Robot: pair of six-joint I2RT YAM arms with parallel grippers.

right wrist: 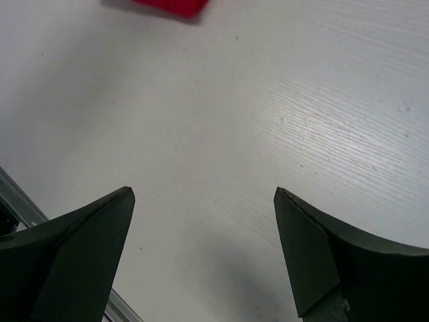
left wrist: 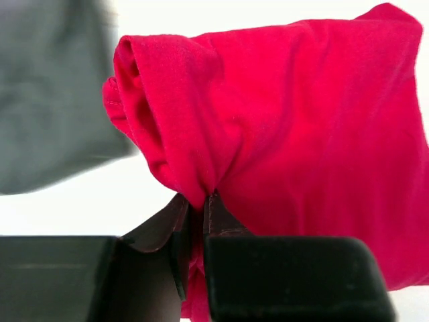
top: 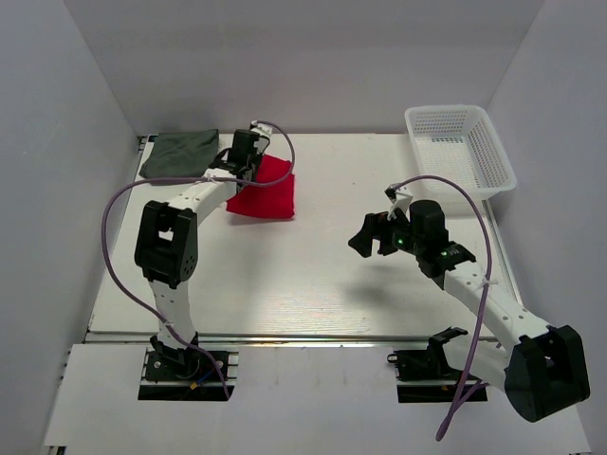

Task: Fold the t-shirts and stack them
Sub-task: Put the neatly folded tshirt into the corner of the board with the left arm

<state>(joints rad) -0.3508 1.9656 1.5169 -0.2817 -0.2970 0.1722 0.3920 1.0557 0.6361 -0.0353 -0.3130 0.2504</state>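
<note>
- Cloth is bunching between the jaws of my left end effector (left wrist: 198,201). I am gripping a gathered fold of the red t-shirt (left wrist: 288,134), and the two dark fingers (left wrist: 157,231) are pressing in on it from either side with only fabric between them.
- Seen from overhead, the red t-shirt is hanging from my left end effector as a rough folded square over the counter (top: 313,275), at about 11 o'clock from the counter's middle. I am holding it at its own 11 o'clock corner.
- The dark grey-green t-shirt (top: 180,152) is resting in the counter's far-left corner, at roughly 10 o'clock from the red one and just beside it. In my left wrist view a strip of bare counter is showing between the two lower down; higher up I cannot tell whether they are touching.
- My right end effector (top: 370,235) is hanging with its jaws spread wide and nothing between them. It is hovering above bare counter at about 3 o'clock from the middle, well apart from both shirts.
- In my right wrist view the two fingertips are framing plain white wood-grain surface, and a small piece of the red t-shirt is peeking in at the frame's 11 o'clock edge.
- A white mesh basket (top: 503,161) is sitting at the counter's far-right corner, at about 1 o'clock from my right end effector.
</note>
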